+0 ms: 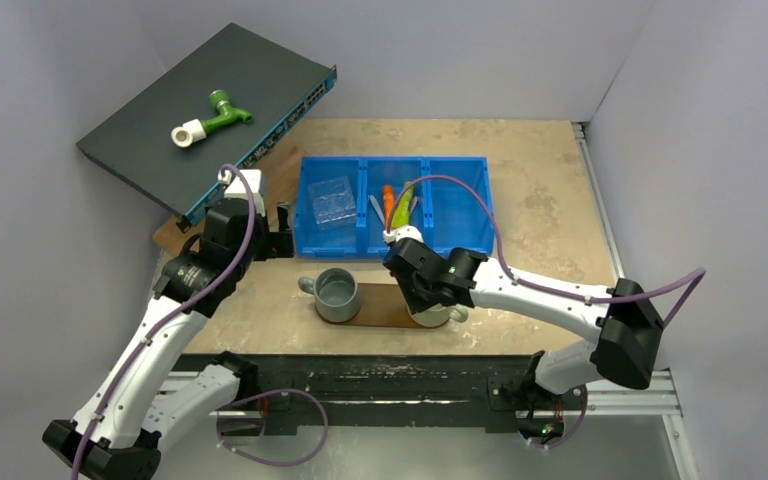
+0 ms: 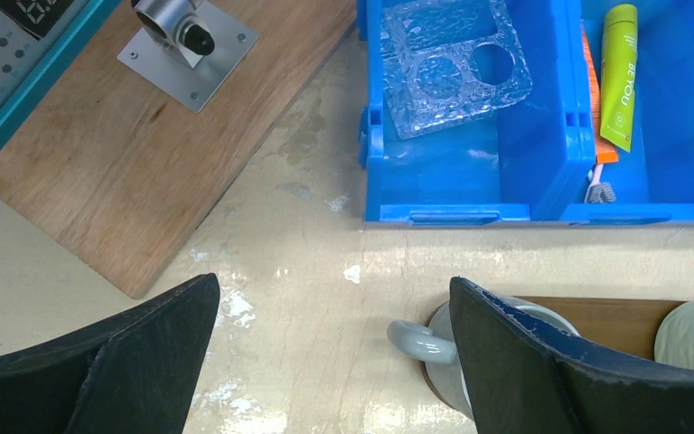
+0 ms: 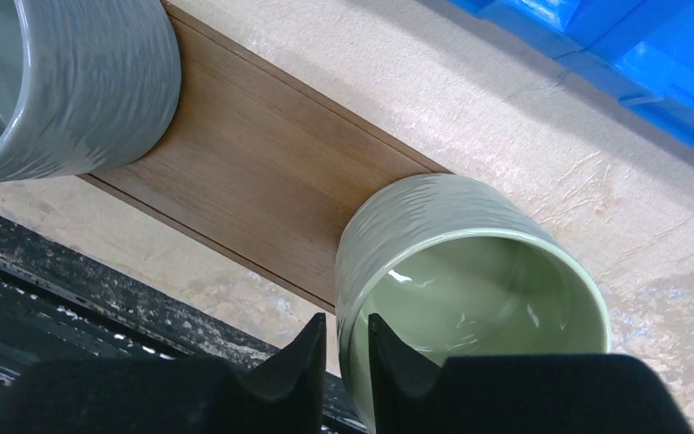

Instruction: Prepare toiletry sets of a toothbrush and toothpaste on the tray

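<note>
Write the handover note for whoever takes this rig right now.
Left gripper: open, empty, hovering over the table near the blue bin.
Right gripper: jaws narrowly apart astride the rim of the green mug; cannot tell whether it is gripping.
Things: lime-green tube, orange tube and a toothbrush lie in the bin's middle compartment.
Done: grey mug and green mug stand on the tray.
Left: no brush or tube is on the tray yet, so every set has to be built.

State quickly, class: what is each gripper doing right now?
Left gripper: open, holding nothing.
Right gripper: jaws straddle the rim of the green mug; whether they grip it cannot be told.
</note>
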You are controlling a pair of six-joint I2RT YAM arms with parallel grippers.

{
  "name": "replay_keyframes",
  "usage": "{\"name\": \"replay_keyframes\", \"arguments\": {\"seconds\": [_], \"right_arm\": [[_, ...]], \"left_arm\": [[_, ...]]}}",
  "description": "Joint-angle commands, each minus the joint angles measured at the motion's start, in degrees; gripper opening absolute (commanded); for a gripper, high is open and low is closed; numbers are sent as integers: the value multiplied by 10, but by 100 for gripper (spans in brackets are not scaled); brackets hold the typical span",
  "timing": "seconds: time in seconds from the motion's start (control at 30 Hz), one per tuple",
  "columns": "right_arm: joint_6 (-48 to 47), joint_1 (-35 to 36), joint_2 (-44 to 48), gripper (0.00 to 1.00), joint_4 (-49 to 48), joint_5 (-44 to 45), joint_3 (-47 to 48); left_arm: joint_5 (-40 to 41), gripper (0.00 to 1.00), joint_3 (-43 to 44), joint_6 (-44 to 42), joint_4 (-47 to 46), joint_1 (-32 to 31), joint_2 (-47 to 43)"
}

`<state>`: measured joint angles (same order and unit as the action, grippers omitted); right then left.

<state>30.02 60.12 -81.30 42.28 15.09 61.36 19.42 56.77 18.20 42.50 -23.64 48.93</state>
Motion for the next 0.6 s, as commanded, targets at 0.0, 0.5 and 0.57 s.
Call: {"name": "replay_keyframes", "arguments": {"seconds": [0.0, 0.5, 0.57], "right_arm": [[4, 7, 19, 27, -3, 14, 8], [-14, 8, 11, 39, 88, 89, 147], [-24, 8, -1, 40, 83, 94, 172]], "left_arm": [[-6, 98, 20, -10, -19, 3, 1], [-7, 97, 22, -9, -18, 3, 2], [-6, 97, 22, -9, -18, 3, 0]]}}
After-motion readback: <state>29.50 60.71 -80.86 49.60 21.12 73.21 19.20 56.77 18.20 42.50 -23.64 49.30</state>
